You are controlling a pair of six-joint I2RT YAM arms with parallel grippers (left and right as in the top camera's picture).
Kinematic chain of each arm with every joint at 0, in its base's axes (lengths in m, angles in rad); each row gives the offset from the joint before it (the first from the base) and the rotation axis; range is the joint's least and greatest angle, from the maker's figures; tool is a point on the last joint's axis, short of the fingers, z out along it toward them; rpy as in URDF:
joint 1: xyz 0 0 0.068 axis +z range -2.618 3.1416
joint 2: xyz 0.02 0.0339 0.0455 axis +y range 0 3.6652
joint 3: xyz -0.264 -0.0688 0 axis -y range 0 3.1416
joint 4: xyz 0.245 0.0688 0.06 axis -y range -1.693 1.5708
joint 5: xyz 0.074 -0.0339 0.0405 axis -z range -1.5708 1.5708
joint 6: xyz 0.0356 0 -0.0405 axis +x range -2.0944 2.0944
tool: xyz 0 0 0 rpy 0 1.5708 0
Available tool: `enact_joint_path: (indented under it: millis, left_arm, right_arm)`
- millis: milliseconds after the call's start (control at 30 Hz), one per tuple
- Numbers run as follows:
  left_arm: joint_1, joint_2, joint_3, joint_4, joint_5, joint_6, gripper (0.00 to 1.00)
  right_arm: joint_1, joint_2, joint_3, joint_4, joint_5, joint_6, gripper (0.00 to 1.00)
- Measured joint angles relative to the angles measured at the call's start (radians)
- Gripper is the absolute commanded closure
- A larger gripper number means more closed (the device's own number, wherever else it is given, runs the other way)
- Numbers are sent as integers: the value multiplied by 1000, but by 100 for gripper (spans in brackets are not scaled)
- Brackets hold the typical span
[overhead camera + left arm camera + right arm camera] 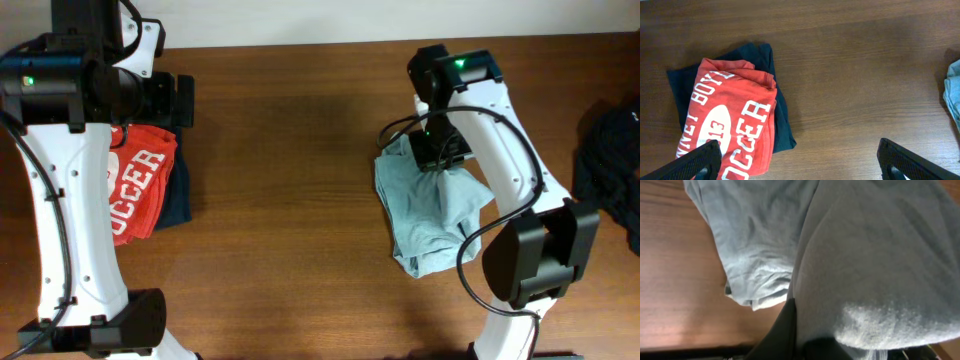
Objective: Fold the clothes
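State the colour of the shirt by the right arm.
Plain pale grey-blue t-shirt; clearest in the right wrist view.

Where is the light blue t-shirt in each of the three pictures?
Overhead: the pale blue t-shirt is crumpled on the table, right of the middle.
Left wrist: only a small sliver of it peeks in at the right edge.
Right wrist: it fills most of the picture, very close up.
Shared landmark: the brown wooden table, which shows in all three views.
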Motion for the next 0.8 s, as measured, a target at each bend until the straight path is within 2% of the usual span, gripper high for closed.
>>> enact_joint_path:
  millis: [367,800]
  left_arm:
    - [0,0,0,0,0,0,1]
    - [0,0,0,2,0,0,1]
  right_arm:
    - [1,0,-174,94,13,1,96]
    - [78,0,-182,172,13,1,96]
